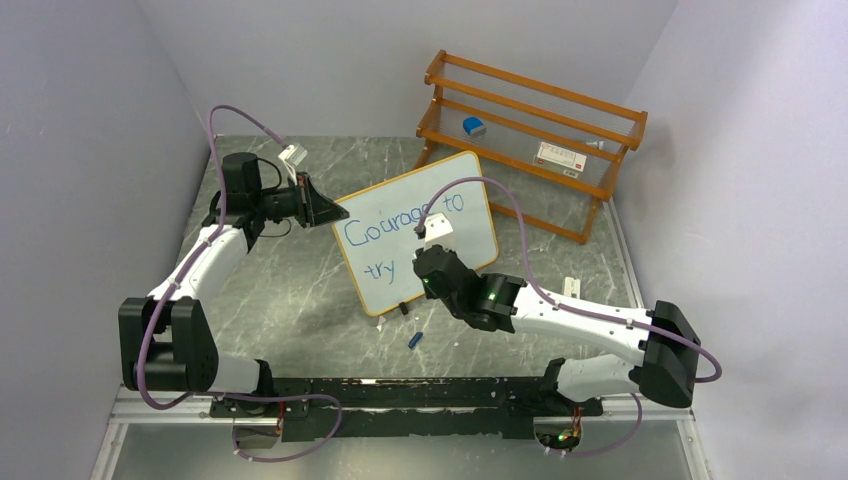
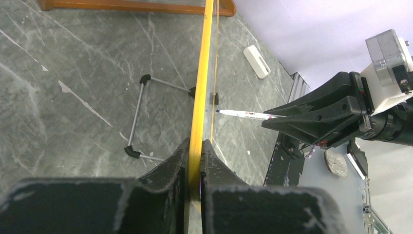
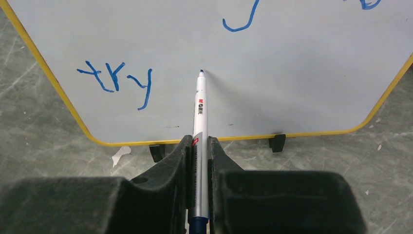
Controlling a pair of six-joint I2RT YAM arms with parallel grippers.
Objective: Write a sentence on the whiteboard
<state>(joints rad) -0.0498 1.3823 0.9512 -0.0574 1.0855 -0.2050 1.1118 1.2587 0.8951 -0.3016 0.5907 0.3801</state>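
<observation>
The whiteboard (image 1: 395, 248) stands tilted on the table in its orange frame (image 2: 202, 73). The sentence on it reads "Courage to" (image 1: 400, 222) in blue, with "try" (image 3: 117, 80) on a second line. My left gripper (image 1: 325, 212) is shut on the board's left edge, its fingers (image 2: 178, 158) pinching the frame. In front of the board, my right gripper (image 1: 428, 262) is shut on a silver marker (image 3: 200, 107). The marker's blue tip meets the board just right of "try". The left wrist view shows the marker (image 2: 243, 114) side-on, its tip at the board's face.
A wooden rack (image 1: 530, 130) stands behind the board with a blue item (image 1: 474, 126) and a white box (image 1: 558, 155) on it. A blue cap (image 1: 415, 340) lies on the table below the board. A wire stand (image 2: 141, 117) props the board from behind.
</observation>
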